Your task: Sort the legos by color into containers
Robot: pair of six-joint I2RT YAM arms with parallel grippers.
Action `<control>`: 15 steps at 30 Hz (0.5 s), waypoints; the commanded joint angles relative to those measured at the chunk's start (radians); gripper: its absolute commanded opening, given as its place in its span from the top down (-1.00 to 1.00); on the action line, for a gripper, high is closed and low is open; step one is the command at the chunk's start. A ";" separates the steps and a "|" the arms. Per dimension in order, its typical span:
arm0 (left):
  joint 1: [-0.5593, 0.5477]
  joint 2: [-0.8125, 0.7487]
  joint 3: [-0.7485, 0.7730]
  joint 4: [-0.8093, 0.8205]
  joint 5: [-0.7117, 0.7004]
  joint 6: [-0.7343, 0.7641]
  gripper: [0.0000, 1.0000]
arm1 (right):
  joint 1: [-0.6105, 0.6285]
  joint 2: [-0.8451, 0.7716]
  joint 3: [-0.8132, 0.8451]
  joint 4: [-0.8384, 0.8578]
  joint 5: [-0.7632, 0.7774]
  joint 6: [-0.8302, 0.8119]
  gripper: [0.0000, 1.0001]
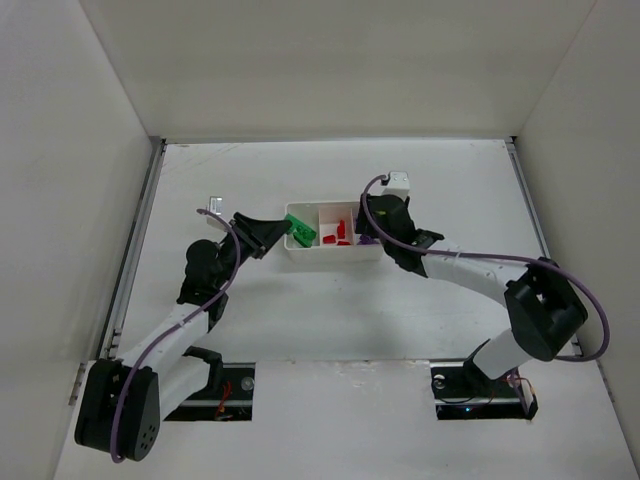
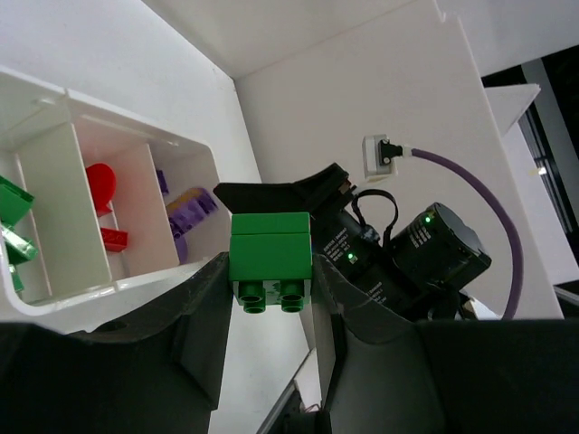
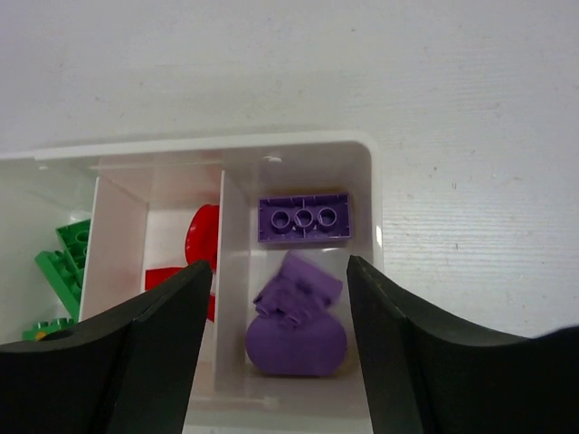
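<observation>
At left, left gripper (image 1: 279, 236) clamped on green brick (image 2: 270, 258), at the left end of the white tray (image 1: 335, 256). Middle compartment: red pieces (image 1: 340, 233). Right gripper (image 3: 277, 303) fingers spread, empty, above purple pieces (image 3: 304, 218) in right compartment.

The tray (image 1: 322, 254) lies between the left gripper (image 1: 284, 233) and right gripper (image 1: 367, 236), legos (image 1: 340, 233) inside it.

White table (image 1: 330, 320), tray (image 1: 330, 254) seemingly flat on it

No legible text, label, brand or number in any view (surfaces plain or too blurred).
</observation>
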 commanded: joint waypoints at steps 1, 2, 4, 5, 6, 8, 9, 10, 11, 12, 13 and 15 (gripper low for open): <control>-0.023 0.009 0.041 0.126 0.037 -0.011 0.63 | -0.003 -0.037 0.035 0.069 -0.017 -0.018 -0.43; -0.029 0.017 0.041 0.138 0.047 -0.014 0.63 | -0.002 -0.058 0.027 0.069 -0.023 -0.018 -0.47; -0.043 0.029 0.042 0.169 0.066 -0.024 0.63 | 0.001 -0.109 0.009 0.067 -0.043 -0.018 -0.53; -0.051 0.032 0.042 0.184 0.079 -0.029 0.63 | 0.001 -0.138 -0.002 0.065 -0.059 -0.015 -0.55; -0.059 0.035 0.042 0.201 0.088 -0.035 0.63 | 0.001 -0.172 -0.014 0.065 -0.082 -0.012 -0.56; -0.066 0.037 0.038 0.230 0.125 -0.049 0.63 | 0.010 -0.253 -0.046 0.078 -0.181 -0.004 -0.56; -0.066 0.038 0.036 0.241 0.151 -0.060 0.62 | 0.016 -0.290 -0.060 0.090 -0.253 0.005 -0.55; -0.066 0.038 0.034 0.253 0.172 -0.067 0.62 | 0.018 -0.322 -0.075 0.107 -0.330 0.020 -0.53; -0.068 0.035 0.030 0.263 0.186 -0.077 0.62 | 0.018 -0.354 -0.089 0.125 -0.412 0.040 -0.51; -0.071 0.028 0.024 0.272 0.198 -0.087 0.62 | 0.018 -0.382 -0.106 0.151 -0.498 0.063 -0.51; -0.072 0.018 0.016 0.280 0.208 -0.093 0.62 | 0.018 -0.402 -0.124 0.186 -0.578 0.088 -0.52; -0.074 -0.003 0.001 0.283 0.220 -0.104 0.62 | 0.015 -0.414 -0.155 0.266 -0.731 0.149 -0.56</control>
